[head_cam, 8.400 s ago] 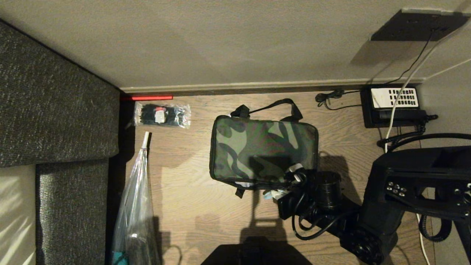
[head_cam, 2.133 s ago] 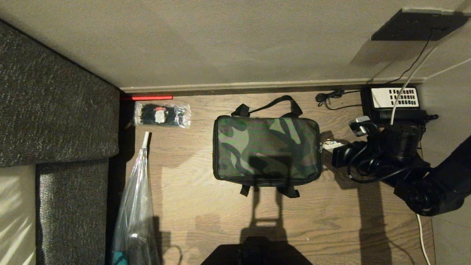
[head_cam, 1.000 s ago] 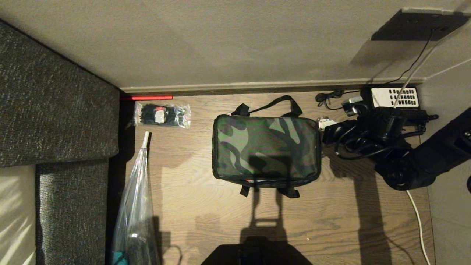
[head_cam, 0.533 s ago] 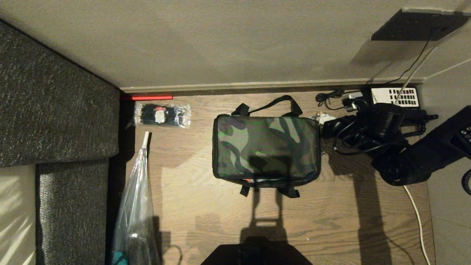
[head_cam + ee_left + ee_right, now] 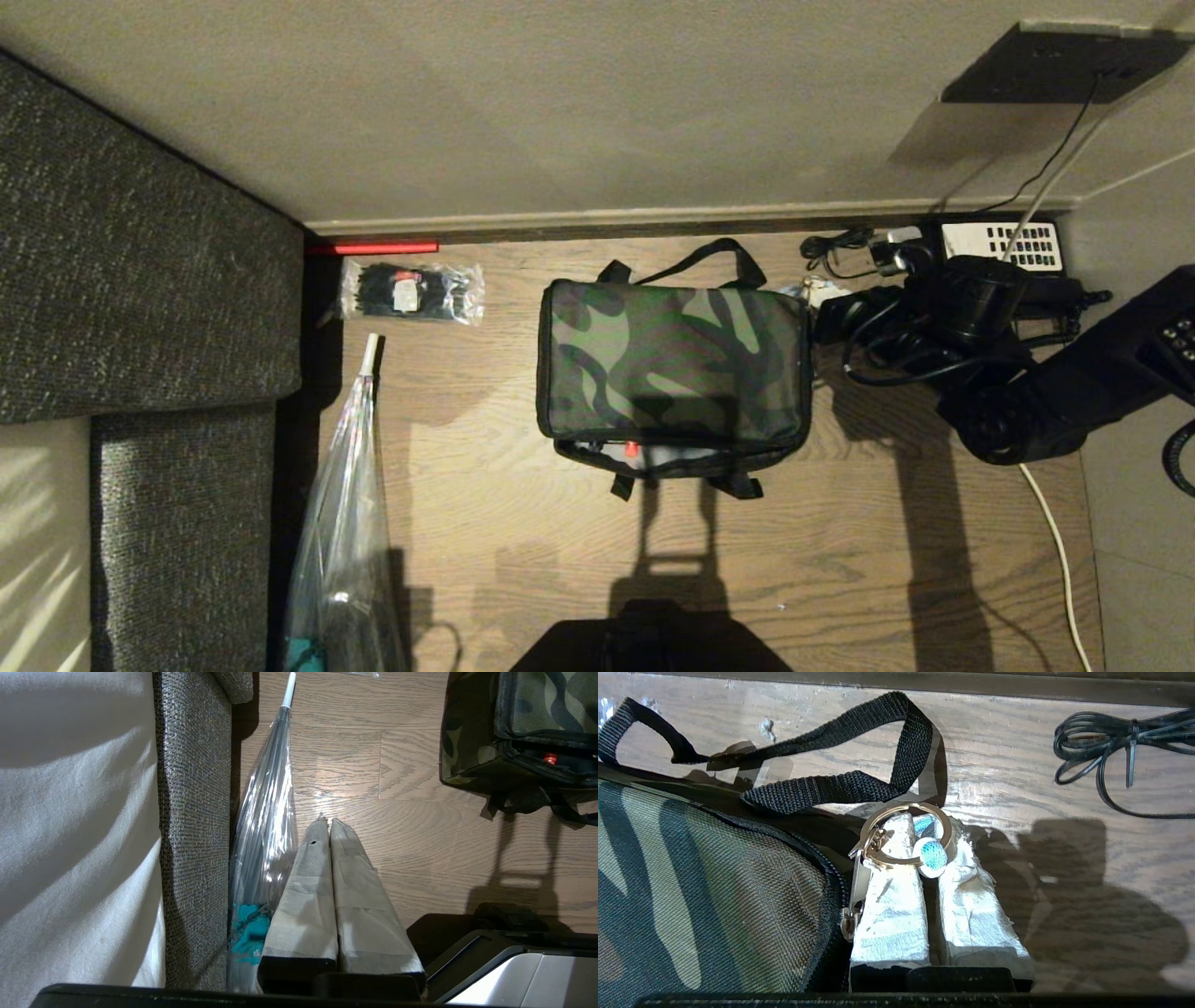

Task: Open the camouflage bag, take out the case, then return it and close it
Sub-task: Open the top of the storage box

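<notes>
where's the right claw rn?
Head view, right side: right claw sits at the camouflage bag's far right corner, shut on the zipper ring, beside the telephone.

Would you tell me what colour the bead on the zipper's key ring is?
The bead on the key ring is turquoise blue with white, seen best in the right wrist view.

Camouflage bag [image 5: 672,364] on floor, right claw [image 5: 822,301] at its far-right corner.

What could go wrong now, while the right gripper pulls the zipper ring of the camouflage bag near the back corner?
The right gripper pinches only the thin key ring, so it may slip out. The camouflage bag lies loose on the floor and may drag. The strap lies close beside the fingers and might snag.
</notes>
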### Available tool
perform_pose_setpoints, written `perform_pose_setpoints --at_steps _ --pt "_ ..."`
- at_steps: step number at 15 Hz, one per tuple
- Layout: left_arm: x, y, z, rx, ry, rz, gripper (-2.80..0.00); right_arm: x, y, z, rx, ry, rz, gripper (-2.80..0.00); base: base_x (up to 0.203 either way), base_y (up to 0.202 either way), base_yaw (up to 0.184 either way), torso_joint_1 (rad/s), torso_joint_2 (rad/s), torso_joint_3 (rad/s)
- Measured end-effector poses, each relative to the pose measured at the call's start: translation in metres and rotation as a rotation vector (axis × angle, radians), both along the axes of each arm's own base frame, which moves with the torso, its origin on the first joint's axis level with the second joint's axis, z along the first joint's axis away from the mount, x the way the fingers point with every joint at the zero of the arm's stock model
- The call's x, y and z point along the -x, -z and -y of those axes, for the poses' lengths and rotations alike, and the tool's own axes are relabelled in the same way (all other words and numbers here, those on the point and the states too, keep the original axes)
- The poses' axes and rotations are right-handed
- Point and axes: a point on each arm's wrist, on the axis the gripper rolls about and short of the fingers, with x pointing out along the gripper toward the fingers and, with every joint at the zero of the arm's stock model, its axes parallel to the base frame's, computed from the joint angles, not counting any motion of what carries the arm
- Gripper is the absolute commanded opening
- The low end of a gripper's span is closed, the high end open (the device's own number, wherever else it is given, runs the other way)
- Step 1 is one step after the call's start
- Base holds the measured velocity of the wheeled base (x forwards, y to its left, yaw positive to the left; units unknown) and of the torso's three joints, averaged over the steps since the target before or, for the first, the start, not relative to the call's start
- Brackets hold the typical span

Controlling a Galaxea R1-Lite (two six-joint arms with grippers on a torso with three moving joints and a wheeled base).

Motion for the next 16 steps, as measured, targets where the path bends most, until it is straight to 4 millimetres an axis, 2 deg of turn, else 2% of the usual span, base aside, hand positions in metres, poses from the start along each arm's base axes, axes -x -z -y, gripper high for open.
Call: perform_pose_setpoints --at_steps 4,8,9,12,16 --pt "0.000 0.000 0.000 0.000 -0.001 0.000 -2.80 0.007 0.010 0.001 0.005 -0.003 -0.045 -2.80 0.000 0.000 0.000 0.000 0.00 0.000" --pt "0.000 0.000 0.000 0.000 0.000 0.000 -2.80 0.009 0.011 0.001 0.006 -0.004 -0.052 -2.80 0.000 0.000 0.000 0.000 0.00 0.000" --pt "0.000 0.000 0.000 0.000 0.000 0.000 -2.80 0.010 0.011 0.002 0.008 -0.010 -0.058 0.00 0.000 0.000 0.000 0.000 0.00 0.000" --pt "0.000 0.000 0.000 0.000 0.000 0.000 -2.80 0.031 0.016 0.013 0.021 -0.057 -0.136 0.00 0.000 0.000 0.000 0.000 0.00 0.000" --pt "0.000 0.000 0.000 0.001 -0.001 0.000 -2.80 0.041 0.010 0.022 0.015 -0.061 -0.135 0.00 0.000 0.000 0.000 0.000 0.00 0.000"
